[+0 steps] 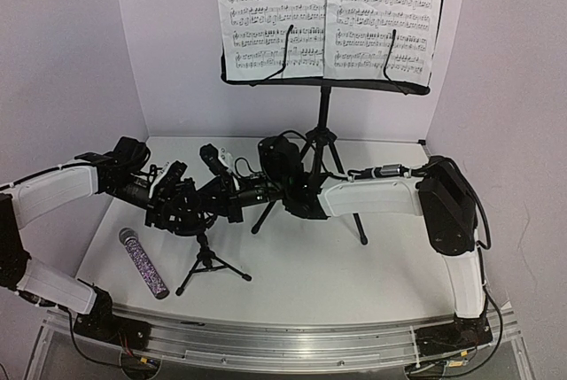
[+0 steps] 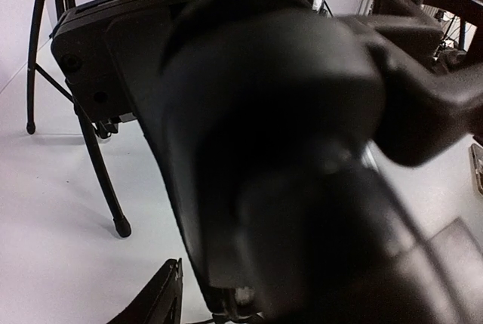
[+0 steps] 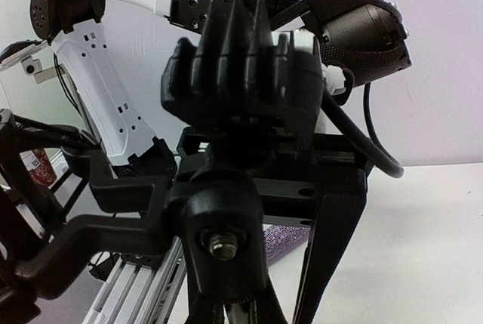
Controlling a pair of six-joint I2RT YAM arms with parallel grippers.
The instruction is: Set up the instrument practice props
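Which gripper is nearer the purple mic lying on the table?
Left. The left gripper sits just up and right of the microphone in the top view. The right gripper reaches in from the right, to just above the top of the small mic stand.

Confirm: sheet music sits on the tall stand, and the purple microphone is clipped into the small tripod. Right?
No. Sheet music sits on the tall stand, but the purple microphone lies on the table beside the small tripod, not clipped in; the top view shows it.

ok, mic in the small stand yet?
No, the purple microphone lies flat on the table beside the small tripod stand.
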